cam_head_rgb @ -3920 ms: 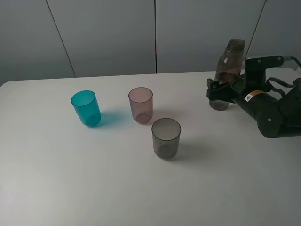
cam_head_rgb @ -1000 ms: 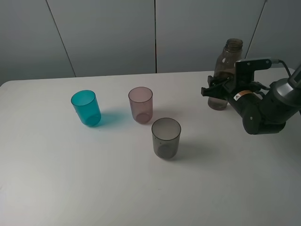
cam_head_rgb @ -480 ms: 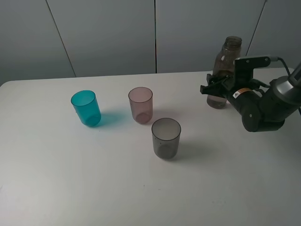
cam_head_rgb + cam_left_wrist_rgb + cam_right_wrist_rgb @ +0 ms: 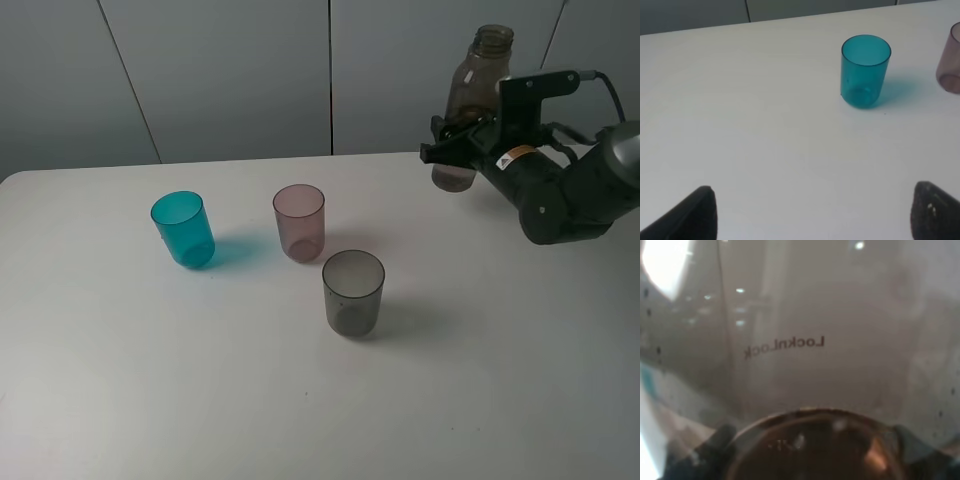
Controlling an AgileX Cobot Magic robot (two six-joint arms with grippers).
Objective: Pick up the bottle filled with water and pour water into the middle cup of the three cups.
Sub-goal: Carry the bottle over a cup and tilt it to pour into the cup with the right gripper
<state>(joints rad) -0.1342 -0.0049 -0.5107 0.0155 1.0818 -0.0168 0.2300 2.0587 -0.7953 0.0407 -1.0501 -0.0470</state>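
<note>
The smoky grey-brown bottle point(image 4: 470, 95) is held upright, lifted off the white table point(image 4: 150, 360) at the back right, with my right gripper point(image 4: 455, 145) shut on its lower body. It fills the right wrist view point(image 4: 800, 340). The three cups stand mid-table: teal point(image 4: 183, 229) on the left, pale pink middle cup point(image 4: 299, 222), smoky grey point(image 4: 353, 292) nearer the front. The bottle is well to the right of the pink cup. My left gripper point(image 4: 810, 212) is open over the table, near the teal cup point(image 4: 865, 70); the pink cup's edge point(image 4: 951, 65) shows too.
Grey wall panels point(image 4: 230, 70) rise behind the table's back edge. The right arm's dark body point(image 4: 570, 190) hangs over the right side of the table.
My right gripper has lifted the bottle off the table and carried it up and slightly left. The cups have not moved.
</note>
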